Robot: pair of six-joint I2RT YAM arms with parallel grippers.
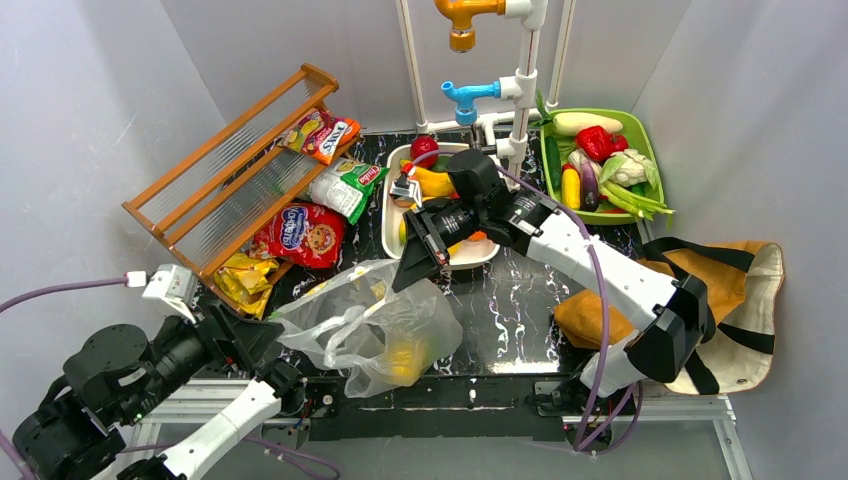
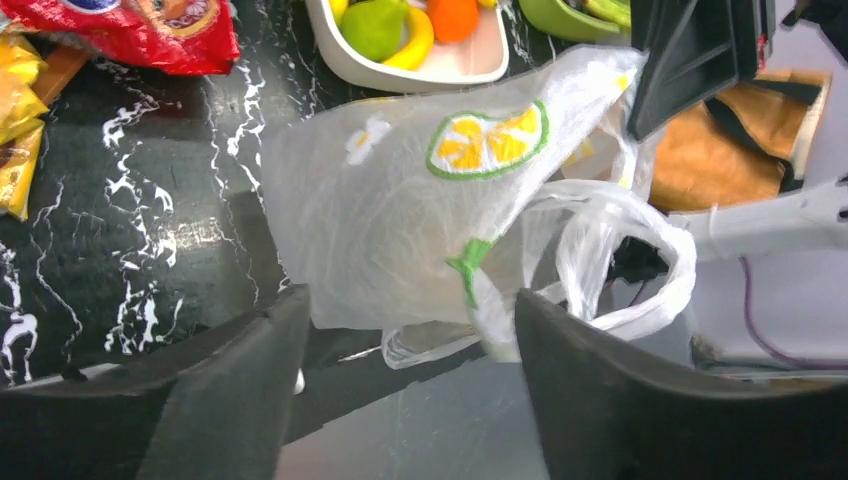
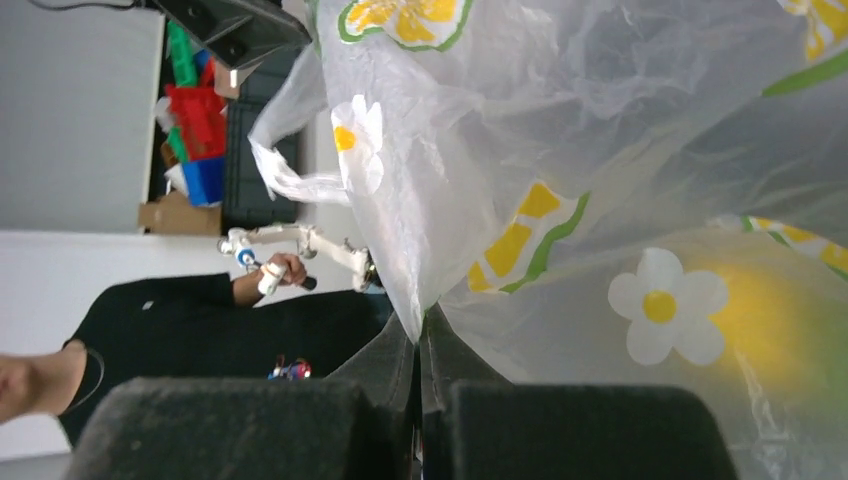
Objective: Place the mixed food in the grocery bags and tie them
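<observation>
The clear plastic bag (image 1: 370,325) printed with lemon slices and flowers lies at the near middle of the table with something yellow inside. My right gripper (image 1: 412,272) is shut on the bag's upper edge; in the right wrist view the film (image 3: 560,160) is pinched between the closed fingertips. My left gripper (image 1: 262,340) is open just left of the bag; in the left wrist view the bag (image 2: 420,210) and its loop handle (image 2: 640,260) hang ahead of the spread fingers. The tan tote (image 1: 715,290) lies at the right. Toy fruit sits in the white tray (image 1: 392,225).
A wooden rack (image 1: 235,170) stands at the back left with snack packets (image 1: 300,235) around it. A green tray (image 1: 648,150) of vegetables is at the back right. White pipes with coloured taps (image 1: 520,80) rise at the back.
</observation>
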